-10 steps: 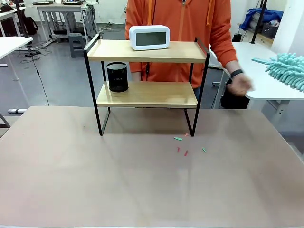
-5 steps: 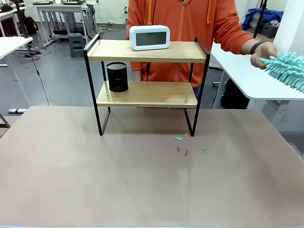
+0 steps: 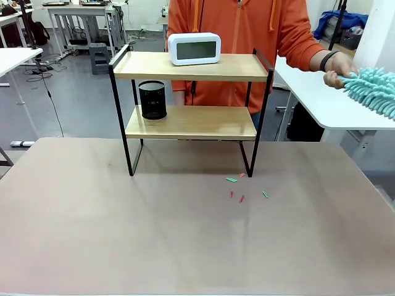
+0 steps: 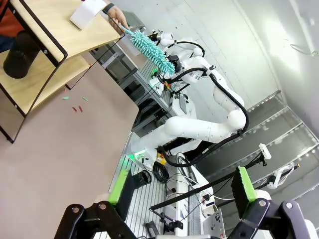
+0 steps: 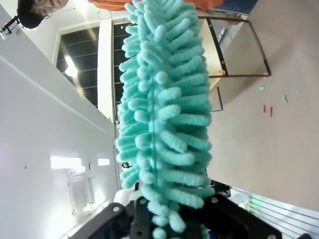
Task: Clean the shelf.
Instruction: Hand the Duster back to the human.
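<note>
Front view faces the shelf (image 3: 191, 105); both wrist views share it.

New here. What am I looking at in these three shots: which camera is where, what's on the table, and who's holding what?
It is a two-armed robot sharing a table with a person.

The front view looks across the table at the person. On it stands the shelf, with a white clock on the top board and a black mesh cup on the lower one. Small coloured scraps lie in front of it.

The other two views come from cameras on the wrists. The left gripper is open and empty. The teal duster rises from the right gripper. I can't tell whether its jaws clamp it. The person's hand is on the duster's far end.
</note>
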`<state>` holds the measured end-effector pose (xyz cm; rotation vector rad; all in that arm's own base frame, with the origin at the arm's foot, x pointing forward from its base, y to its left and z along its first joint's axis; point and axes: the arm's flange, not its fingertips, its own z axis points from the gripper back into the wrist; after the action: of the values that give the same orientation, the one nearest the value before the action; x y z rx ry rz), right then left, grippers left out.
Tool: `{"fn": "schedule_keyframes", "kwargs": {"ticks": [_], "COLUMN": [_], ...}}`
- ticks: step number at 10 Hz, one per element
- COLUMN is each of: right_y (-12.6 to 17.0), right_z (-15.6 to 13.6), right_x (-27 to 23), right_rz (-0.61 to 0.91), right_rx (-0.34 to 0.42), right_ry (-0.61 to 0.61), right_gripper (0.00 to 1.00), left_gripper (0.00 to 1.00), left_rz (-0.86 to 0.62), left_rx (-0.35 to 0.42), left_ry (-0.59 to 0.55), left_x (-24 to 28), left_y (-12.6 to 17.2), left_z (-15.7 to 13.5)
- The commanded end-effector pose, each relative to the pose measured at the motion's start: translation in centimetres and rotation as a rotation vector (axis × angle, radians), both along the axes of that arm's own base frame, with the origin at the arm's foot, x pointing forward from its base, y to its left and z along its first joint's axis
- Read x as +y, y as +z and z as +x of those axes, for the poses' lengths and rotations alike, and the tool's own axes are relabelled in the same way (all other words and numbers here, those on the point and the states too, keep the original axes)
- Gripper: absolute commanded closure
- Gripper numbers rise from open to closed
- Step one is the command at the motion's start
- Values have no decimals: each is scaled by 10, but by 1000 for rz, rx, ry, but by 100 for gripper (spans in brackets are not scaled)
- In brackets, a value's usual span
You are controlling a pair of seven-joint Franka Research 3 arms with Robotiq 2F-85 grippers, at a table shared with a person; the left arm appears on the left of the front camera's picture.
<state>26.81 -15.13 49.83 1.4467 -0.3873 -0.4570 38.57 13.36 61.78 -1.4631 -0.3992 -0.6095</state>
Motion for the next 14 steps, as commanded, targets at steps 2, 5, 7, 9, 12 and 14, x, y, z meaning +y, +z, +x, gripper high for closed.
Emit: {"fn": "schedule_keyframes", "kwargs": {"ticks": [2, 5, 7, 9, 12, 14], "right_y": [-1, 0, -3, 0, 0, -21], "right_z": [1, 0, 4, 16, 18, 12], "right_x": [3, 5, 14, 52, 147, 202], "right_rz": [-4, -10, -10, -26, 3, 41], "right_rx": [3, -1, 10, -17, -94, -86], "right_ry": [17, 39, 83, 184, 382, 491], "right_gripper": [2, 0, 0, 0, 0, 0], "left_gripper": [0, 0, 0, 0, 0, 0], "left_rz": [4, 4, 0, 6, 97, 105], "left_rx": [-13, -13, 0, 119, 175, 301], "left_ry": [-9, -9, 0, -105, -191, -198], "left_x": [6, 6, 0, -46, -113, -117], "left_y": [1, 1, 0, -22, -76, -91], "left_z": [-2, -2, 0, -23, -33, -31]}}
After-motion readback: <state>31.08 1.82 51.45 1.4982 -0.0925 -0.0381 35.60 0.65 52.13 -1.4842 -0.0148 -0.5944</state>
